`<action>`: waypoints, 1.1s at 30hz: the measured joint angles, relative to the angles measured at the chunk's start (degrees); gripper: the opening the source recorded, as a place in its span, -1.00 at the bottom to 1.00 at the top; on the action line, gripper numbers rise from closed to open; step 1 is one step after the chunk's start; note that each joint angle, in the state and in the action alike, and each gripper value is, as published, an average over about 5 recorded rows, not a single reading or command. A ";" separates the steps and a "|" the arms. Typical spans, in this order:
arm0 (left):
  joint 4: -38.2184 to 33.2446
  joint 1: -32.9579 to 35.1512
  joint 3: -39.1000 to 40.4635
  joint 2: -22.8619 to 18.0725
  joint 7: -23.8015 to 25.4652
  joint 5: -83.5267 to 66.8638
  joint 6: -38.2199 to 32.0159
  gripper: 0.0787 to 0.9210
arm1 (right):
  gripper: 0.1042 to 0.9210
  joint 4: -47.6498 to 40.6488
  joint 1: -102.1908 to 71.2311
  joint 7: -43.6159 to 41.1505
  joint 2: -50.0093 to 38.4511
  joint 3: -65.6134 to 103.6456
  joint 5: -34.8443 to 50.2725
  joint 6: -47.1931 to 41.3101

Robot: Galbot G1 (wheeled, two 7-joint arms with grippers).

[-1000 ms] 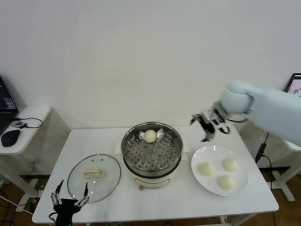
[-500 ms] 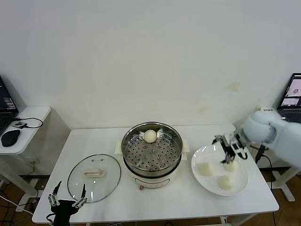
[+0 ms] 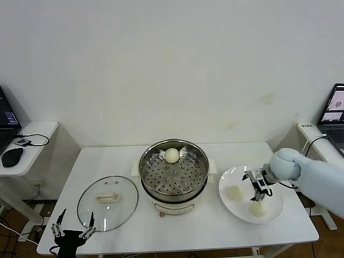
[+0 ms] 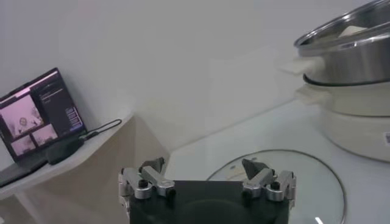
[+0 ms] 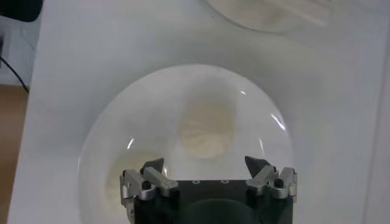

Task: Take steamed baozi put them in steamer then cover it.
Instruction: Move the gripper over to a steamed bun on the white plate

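— Both sets of jaws stand wide apart and hold nothing. What is each arm doing?

— Largest first: the steamer [image 3: 173,173] sits mid-table on its cream base, uncovered, with one baozi [image 3: 171,155] on the perforated floor near the far rim. The cover [image 3: 107,203] lies flat on the table to the robot's left of it, near the front edge. The white plate [image 3: 274,210] on the right side carries the rest. The right gripper [image 3: 258,186] hangs over that plate, jaws spread either side of a bun [image 5: 207,128] seen from its wrist. The left gripper [image 3: 71,232] waits raised by the table's front corner, just short of the cover.

— How far along, then?

— I judge about a quarter: one bun in, the plate's buns to move, then the lid.

— Anything unclear?

— From the head, only two plate buns show plainly, one [image 3: 234,192] and another [image 3: 258,208]; the gripper hides the one beneath it.
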 measured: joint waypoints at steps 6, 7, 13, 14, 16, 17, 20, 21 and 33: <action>0.18 -0.04 0.02 -0.14 0.01 0.10 0.02 0.77 | 0.76 -2.99 -2.11 0.26 3.13 1.74 -0.97 -0.02; 0.20 -0.05 0.02 -0.15 0.01 0.11 0.02 0.77 | 0.76 -3.41 -2.36 0.26 3.62 1.91 -1.10 -0.08; 0.23 -0.12 0.05 -0.29 0.06 0.12 0.06 0.77 | 0.74 -5.32 -3.38 0.20 5.90 2.52 -2.05 -0.36; 0.24 -0.14 0.06 -0.30 0.06 0.12 0.07 0.77 | 0.71 -5.49 -3.47 0.16 6.10 2.62 -2.18 -0.43; 0.28 -0.16 0.07 -0.32 0.06 0.12 0.07 0.77 | 0.63 -5.71 -3.59 0.02 6.36 2.74 -2.39 -0.56; 0.30 -0.17 0.08 -0.33 0.06 0.12 0.07 0.77 | 0.58 -5.76 -3.61 -0.07 6.44 2.78 -2.47 -0.60; 0.32 -0.17 0.08 -0.33 0.06 0.10 0.07 0.77 | 0.44 -5.83 -3.58 -0.36 6.53 2.82 -2.59 -0.66; 0.32 -0.17 0.07 -0.34 0.06 0.10 0.07 0.77 | 0.40 -5.82 -3.51 -0.48 6.51 2.78 -2.57 -0.66; -0.11 -0.22 0.21 -0.23 0.08 0.03 0.13 0.77 | 0.32 -2.49 4.83 -3.57 3.21 -1.15 1.64 -1.88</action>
